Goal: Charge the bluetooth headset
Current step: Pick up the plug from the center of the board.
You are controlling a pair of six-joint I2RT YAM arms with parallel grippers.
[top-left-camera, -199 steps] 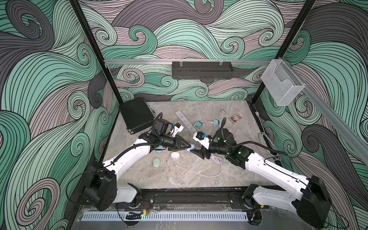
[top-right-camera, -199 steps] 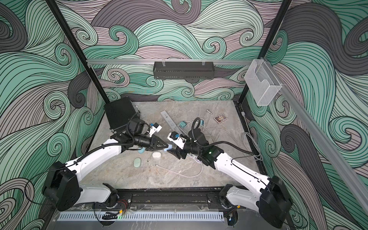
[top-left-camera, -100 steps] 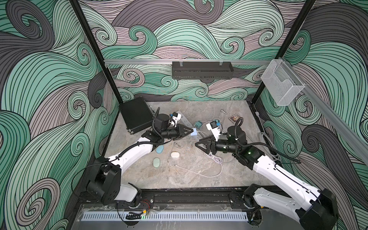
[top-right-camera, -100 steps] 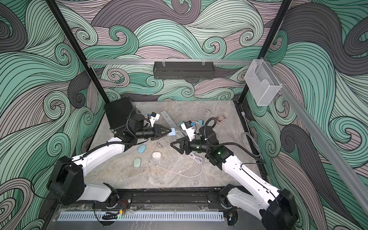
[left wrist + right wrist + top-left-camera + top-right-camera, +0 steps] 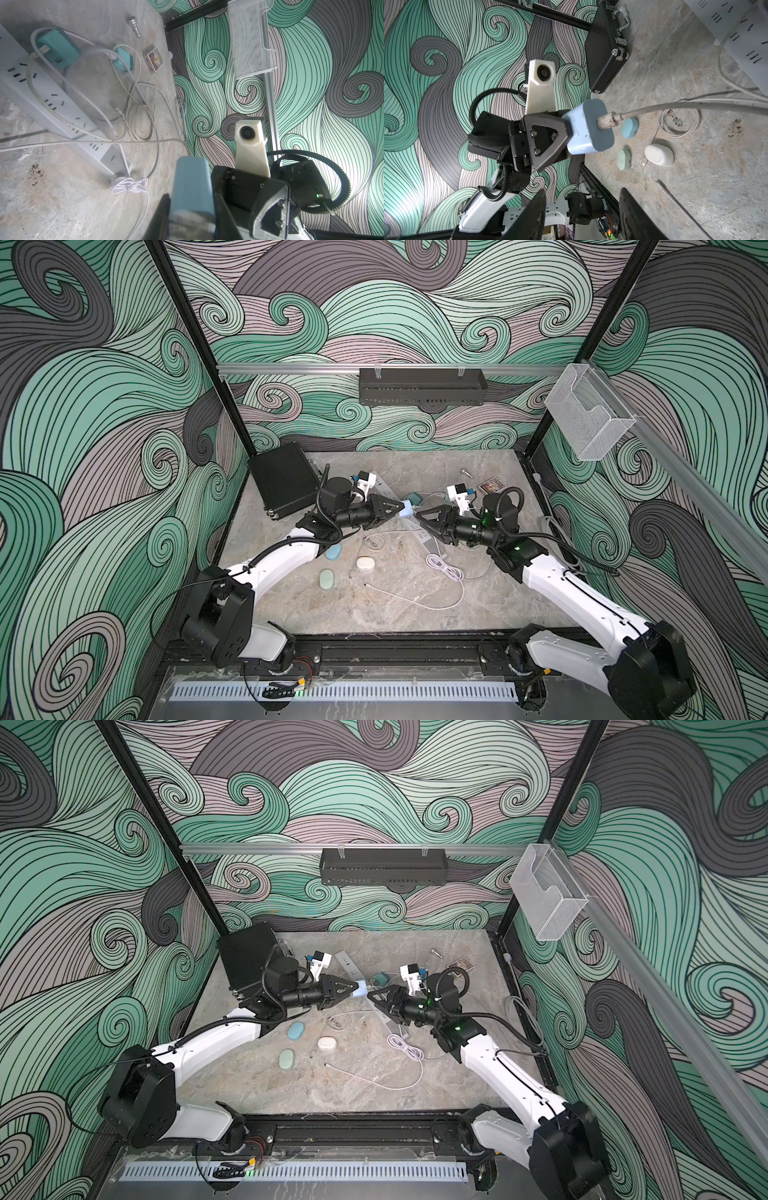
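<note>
Centre of a top view: we see left gripper (image 5: 398, 512) clamped on blue charger (image 5: 406, 514) w/ cable (image 5: 654, 108); right gripper (image 5: 419, 515) jaws apart.

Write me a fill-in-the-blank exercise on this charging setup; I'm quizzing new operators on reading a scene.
A ___ is plugged into the light blue charger clamped by the left gripper.
The right gripper has its jaws ___, with nothing between them.
Near the blue earbud case and the green earbud case lies a third, coloured ___.
Missing words: cable; open; white.
</note>
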